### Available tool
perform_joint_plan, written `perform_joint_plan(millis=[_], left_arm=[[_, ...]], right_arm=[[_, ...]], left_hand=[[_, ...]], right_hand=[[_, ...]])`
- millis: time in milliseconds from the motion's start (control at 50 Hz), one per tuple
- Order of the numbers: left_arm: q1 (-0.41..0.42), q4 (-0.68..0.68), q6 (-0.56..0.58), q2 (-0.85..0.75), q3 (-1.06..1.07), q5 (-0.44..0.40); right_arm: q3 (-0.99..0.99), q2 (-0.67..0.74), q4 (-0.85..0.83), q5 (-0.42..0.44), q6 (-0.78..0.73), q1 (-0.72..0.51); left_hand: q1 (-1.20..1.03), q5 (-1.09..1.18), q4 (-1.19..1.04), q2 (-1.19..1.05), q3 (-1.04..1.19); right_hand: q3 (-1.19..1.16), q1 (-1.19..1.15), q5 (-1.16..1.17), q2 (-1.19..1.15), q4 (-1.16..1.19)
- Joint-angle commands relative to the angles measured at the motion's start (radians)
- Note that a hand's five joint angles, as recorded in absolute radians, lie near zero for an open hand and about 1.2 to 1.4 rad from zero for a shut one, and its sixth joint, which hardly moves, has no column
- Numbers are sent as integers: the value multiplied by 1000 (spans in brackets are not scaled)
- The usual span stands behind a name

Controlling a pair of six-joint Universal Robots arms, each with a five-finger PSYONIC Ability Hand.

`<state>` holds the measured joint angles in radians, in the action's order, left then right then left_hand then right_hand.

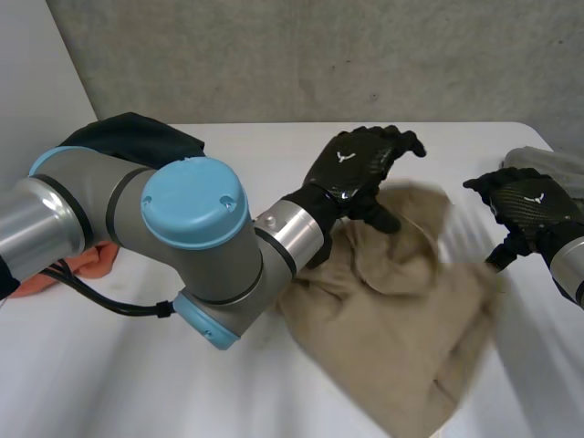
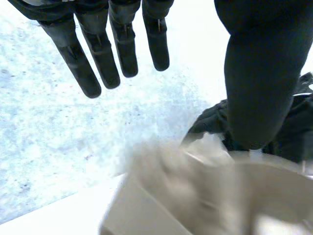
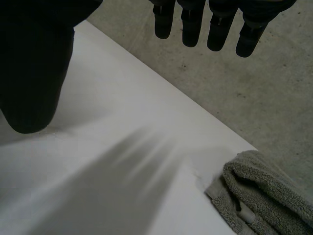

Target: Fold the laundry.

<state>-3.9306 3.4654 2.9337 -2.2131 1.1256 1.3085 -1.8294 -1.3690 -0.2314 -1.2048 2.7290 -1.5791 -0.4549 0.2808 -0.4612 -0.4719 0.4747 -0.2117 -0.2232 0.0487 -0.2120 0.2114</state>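
Left hand point(image 1: 358, 162) slack, fingers point(image 2: 105, 58) straight and spread, holding nothing; it hangs over the far edge of the tan cloth, thumb low beside it, contact not clear. Right hand point(image 1: 529, 203) also wide, fingers point(image 3: 190, 24) straight, nothing in it, just off the cloth's right edge. Table point(image 1: 109, 383) white. Tan cloth point(image 1: 392, 319) is still in motion, falling loosely at table centre-right, between the two hands. Its long axis, as I judge it, runs from the far side by the left hand down toward the near edge, leaning to the robot's right; the broader bunched end is far, the narrower end near. Step in hand looks like letting go of it so it falls to the table. To spread it well, pick two far corners or one clean edge, one hand each, pinch a single layer, lift and draw apart until the cloth opens flat, then square it to the table edge before any fold. Avoid grabbing the bunched middle. Towel point(image 3: 264, 196), grey, folded, far right, beyond the right hand. Dark cloth point(image 1: 137, 137) far left. Orange cloth point(image 1: 87, 265) behind the left arm.
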Motion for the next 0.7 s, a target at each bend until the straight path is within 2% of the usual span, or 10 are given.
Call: perform_joint_plan(millis=[20,160,280,360,460,540,640,700], left_arm=[[-45,-17,12,163,39,-6],[-124,-34,34,303,140,-3],[-220,-40,148,335,278,-6],[-250,-42,274,276,304,-17],[-297,-54,427,98,232,-43],[-302,-86,456,-32,131,-87],[-299,-149,464,-151,17,-118],[-300,-161,464,-206,-30,-117]], right_arm=[[-5,1,7,-4,-2,-6],[-2,-15,36,-4,1,-13],[33,-114,177,-6,-3,-30],[59,-154,289,-2,1,-47],[65,-154,336,-9,24,-123],[78,-118,328,-47,86,-214],[111,20,296,-146,92,-295],[134,77,267,-209,86,-315]], left_hand=[[-8,8,-2,9,-12],[4,-4,10,21,-23],[1,-1,7,18,-20],[15,-16,22,32,-35],[47,-48,54,64,-67],[56,-57,63,73,-76],[48,-48,54,65,-67],[-52,51,-45,-35,32]], right_hand=[[37,49,-49,37,-37],[37,49,-49,37,-37],[37,49,-49,37,-37],[37,49,-49,37,-37],[37,49,-49,37,-37],[37,49,-49,37,-37],[37,49,-49,37,-37],[37,49,-49,37,-37]])
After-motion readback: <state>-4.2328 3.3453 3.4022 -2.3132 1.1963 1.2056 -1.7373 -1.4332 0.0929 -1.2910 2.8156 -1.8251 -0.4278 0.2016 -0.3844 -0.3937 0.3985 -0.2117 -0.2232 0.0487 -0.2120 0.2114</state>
